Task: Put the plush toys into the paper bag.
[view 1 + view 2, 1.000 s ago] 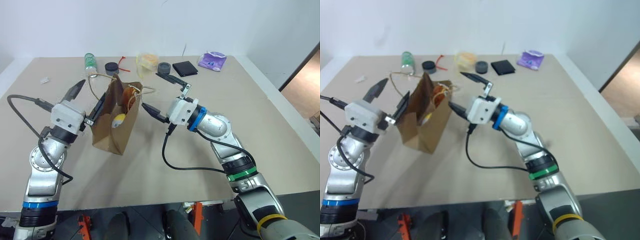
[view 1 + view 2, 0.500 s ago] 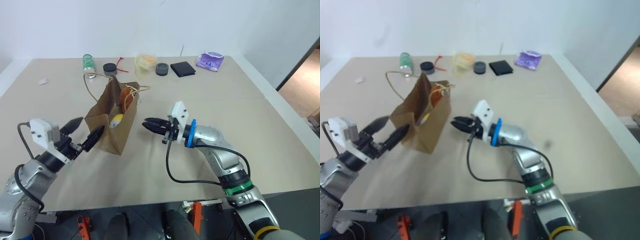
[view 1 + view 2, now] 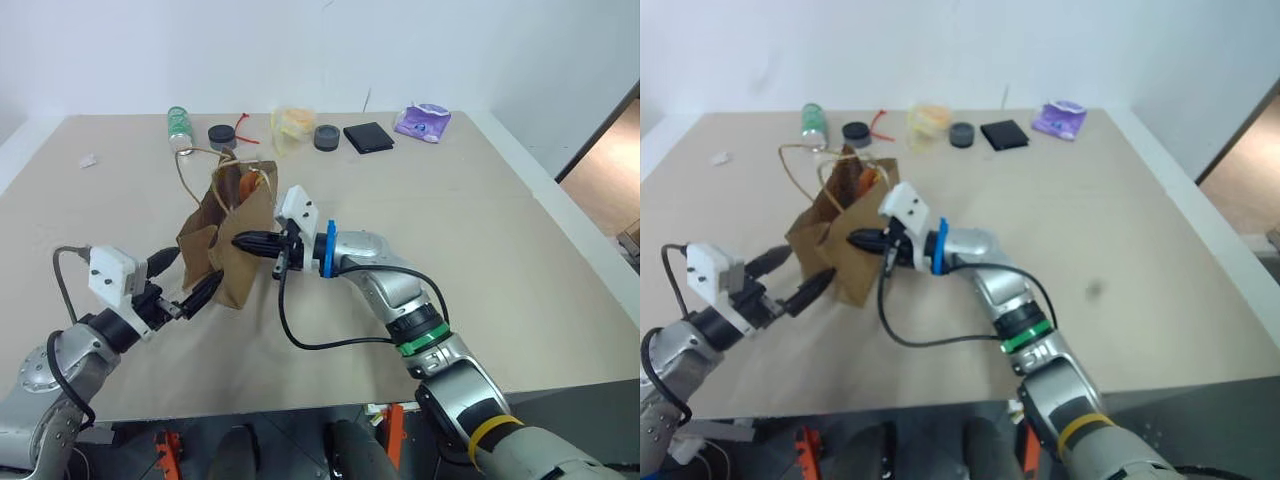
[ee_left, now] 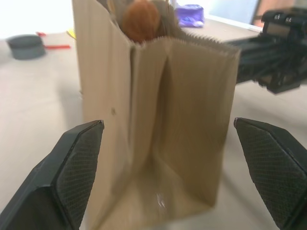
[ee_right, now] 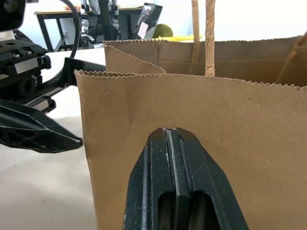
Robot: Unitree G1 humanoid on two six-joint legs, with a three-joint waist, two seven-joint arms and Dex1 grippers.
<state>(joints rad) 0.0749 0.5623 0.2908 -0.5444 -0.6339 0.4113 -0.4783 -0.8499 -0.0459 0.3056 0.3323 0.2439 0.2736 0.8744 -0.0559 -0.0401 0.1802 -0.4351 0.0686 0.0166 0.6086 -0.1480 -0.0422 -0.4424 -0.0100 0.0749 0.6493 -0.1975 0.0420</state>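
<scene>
Left eye view: taking the bag (image 3: 232,240) as the landmark, it stands upright on the bench (image 3: 480,230), mouth open, its cord handles (image 3: 190,165) looping up and to the left. At the bag's lower left corner the left claw (image 3: 186,283) points at it with fingers spread wide; in the left wrist view the two fingers (image 4: 72,167) stand on either side of the bag's narrow end without touching it. Inside the bag's mouth the brown toy (image 3: 248,187) shows above the rim, also seen as a round brown shape in the left wrist view (image 4: 140,21). The white toy cannot be made out. Against the bag's right face, the right claw (image 3: 243,241) lies level with its fingers pressed together, tips at the paper. Behind the bag, along the bench's far edge, sit a bottle (image 3: 179,126), a dark disc (image 3: 222,135), a yellowish packet (image 3: 292,124), a grey disc (image 3: 326,137), a black wallet (image 3: 368,137) and a purple pack (image 3: 423,121).
</scene>
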